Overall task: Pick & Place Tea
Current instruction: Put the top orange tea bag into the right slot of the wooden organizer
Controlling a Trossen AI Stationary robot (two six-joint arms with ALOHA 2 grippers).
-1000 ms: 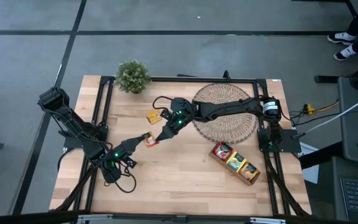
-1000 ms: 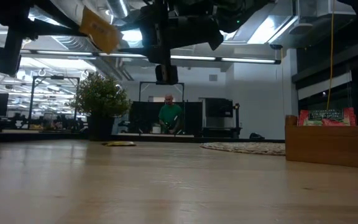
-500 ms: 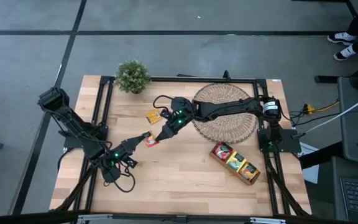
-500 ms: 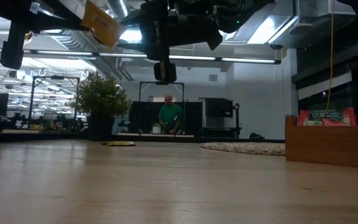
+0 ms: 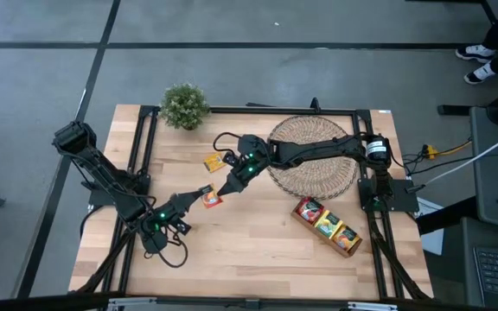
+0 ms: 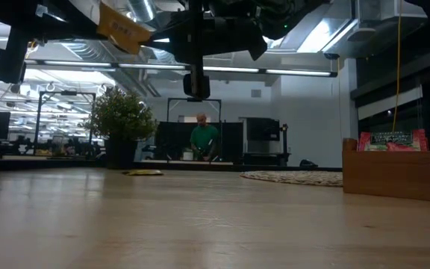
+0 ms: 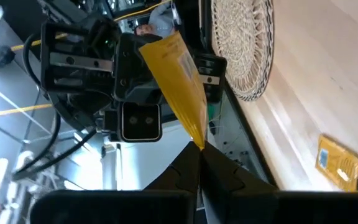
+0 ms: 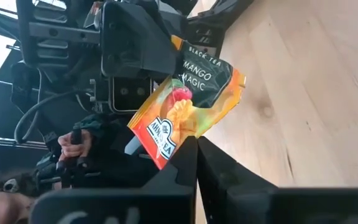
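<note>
Fingers of the right gripper (image 5: 220, 192), apart a second before, I found clenched on the sachet (image 8: 185, 115); left gripper (image 5: 202, 191) also gripped it.

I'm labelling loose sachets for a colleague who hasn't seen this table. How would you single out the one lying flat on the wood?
Start at the potted plant at the table's back edge, then look toward the round woven mat. Between them a yellow sachet lies flat on the bare wood. Unlike the sachet held up between the left gripper and right gripper, or those in the wooden tray, nothing touches it.
</note>
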